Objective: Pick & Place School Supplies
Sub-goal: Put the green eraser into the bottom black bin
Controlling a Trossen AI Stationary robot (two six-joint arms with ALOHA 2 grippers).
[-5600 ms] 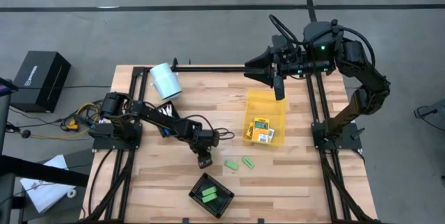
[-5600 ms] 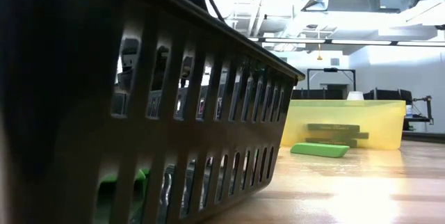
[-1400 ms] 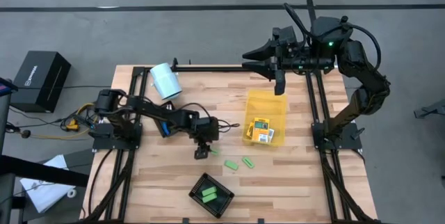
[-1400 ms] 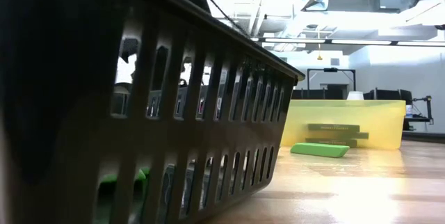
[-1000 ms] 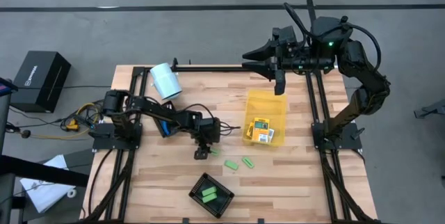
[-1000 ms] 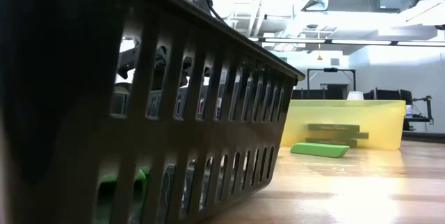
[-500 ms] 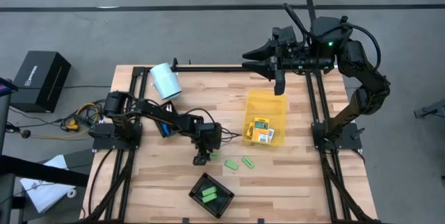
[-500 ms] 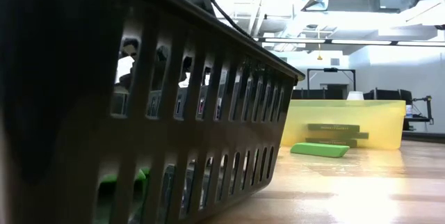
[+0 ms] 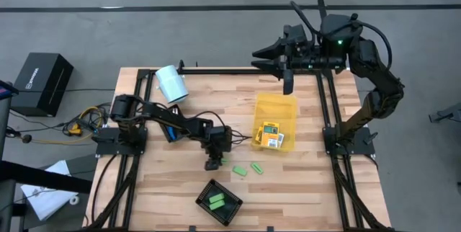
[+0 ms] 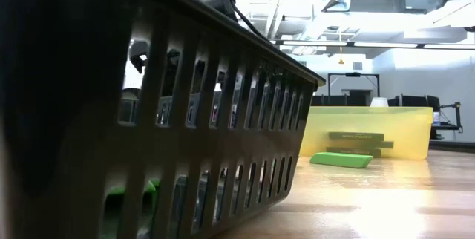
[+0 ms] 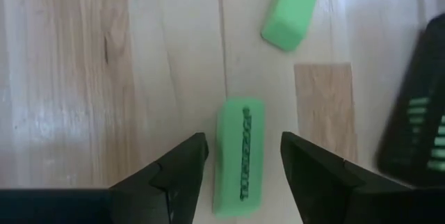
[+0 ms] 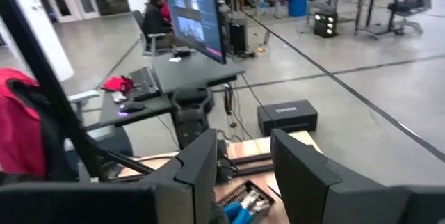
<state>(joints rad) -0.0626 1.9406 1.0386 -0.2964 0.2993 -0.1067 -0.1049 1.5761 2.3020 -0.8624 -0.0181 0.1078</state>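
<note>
wooden table (image 9: 302, 181) | 3 green pieces (image 9: 247, 168) | yellow bin (image 9: 276, 108) | black tray (image 9: 203, 200) | cylinder (image 9: 171, 83)

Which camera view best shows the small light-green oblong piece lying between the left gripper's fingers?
The left wrist view: the light-green oblong piece fills the gap of the open left gripper. The high view shows only a speck of it; the low and right wrist views don't show it.

The left gripper (image 11: 238, 156) has its jaws spread around one green piece (image 11: 240, 156), bare worktop (image 11: 83, 78) on one side. A second green piece (image 11: 293, 8) lies just ahead, and the black tray (image 11: 421, 130) stands close on the other side.
</note>
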